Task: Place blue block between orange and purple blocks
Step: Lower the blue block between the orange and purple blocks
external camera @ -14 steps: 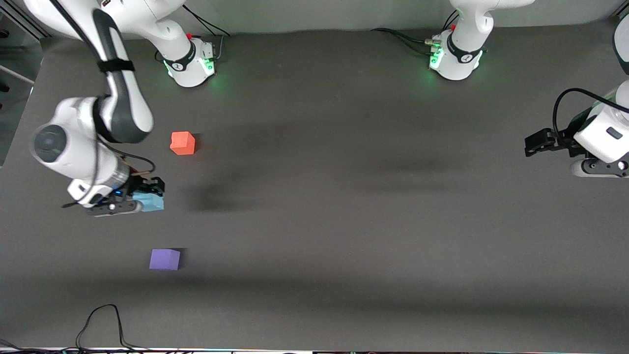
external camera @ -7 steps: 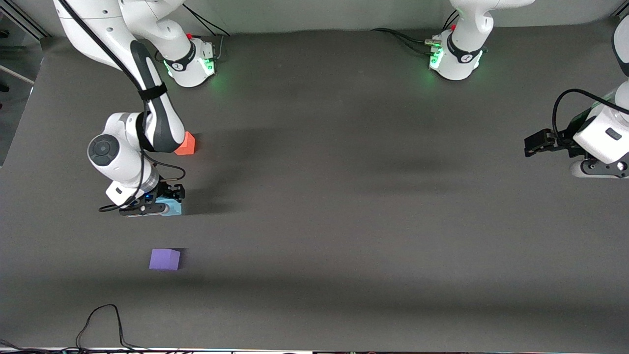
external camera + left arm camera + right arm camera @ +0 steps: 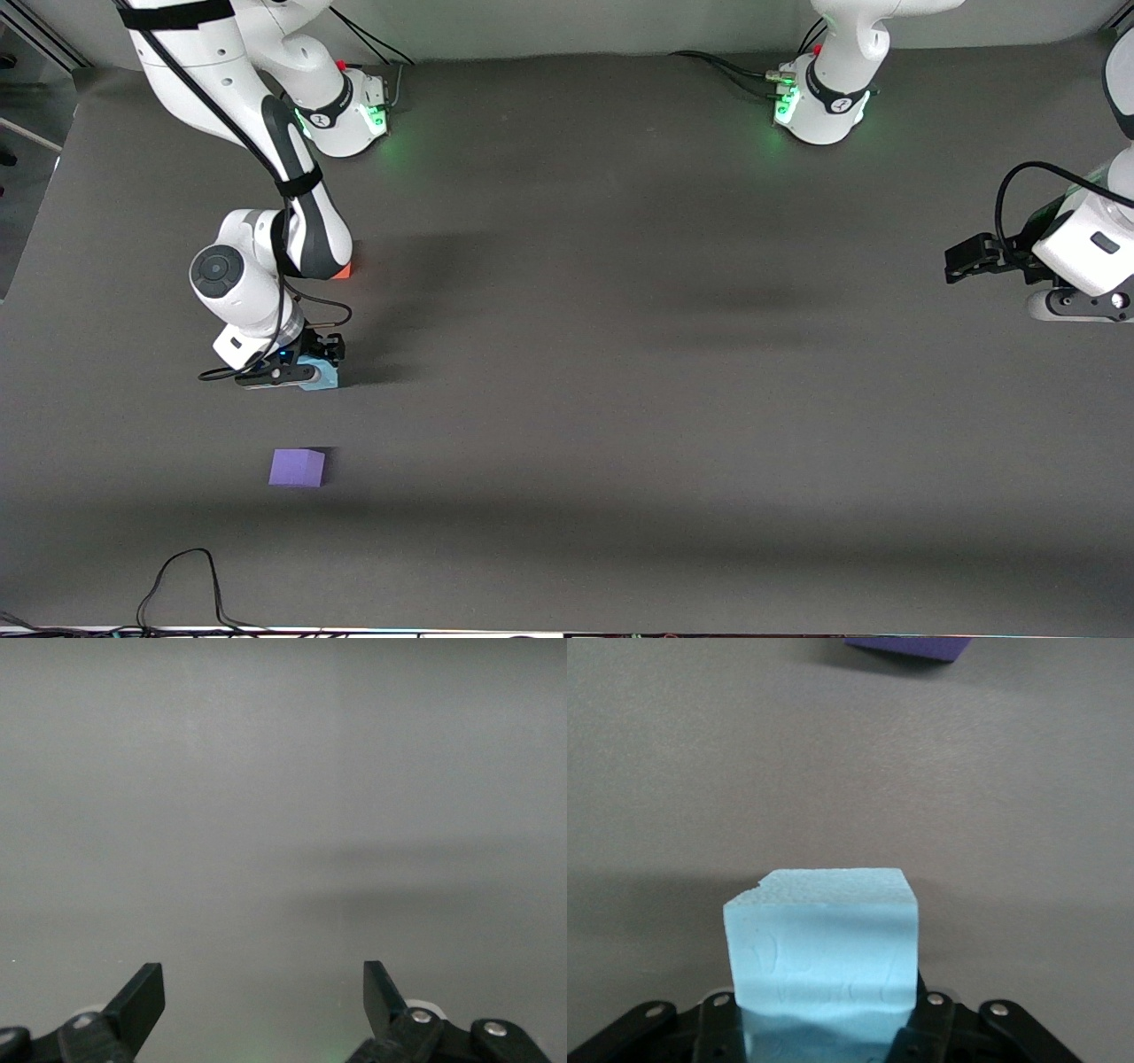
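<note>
My right gripper (image 3: 306,370) is shut on the light blue block (image 3: 322,377), low over the table between the orange block and the purple block. In the right wrist view the blue block (image 3: 822,943) fills the space between the jaws. Only a corner of the orange block (image 3: 342,270) shows under the right arm. The purple block (image 3: 297,467) lies nearer to the front camera, and its edge shows in the right wrist view (image 3: 908,645). My left gripper (image 3: 959,259) is open and empty, waiting at the left arm's end of the table; in the left wrist view (image 3: 264,994) it faces bare grey surface.
The two arm bases (image 3: 341,111) (image 3: 819,102) stand along the table's back edge. A black cable (image 3: 182,580) loops at the front edge near the purple block.
My right gripper has carried the blue block toward the table's middle, into line between the orange and purple blocks. The right arm now covers most of the orange block. The left arm has not moved.
</note>
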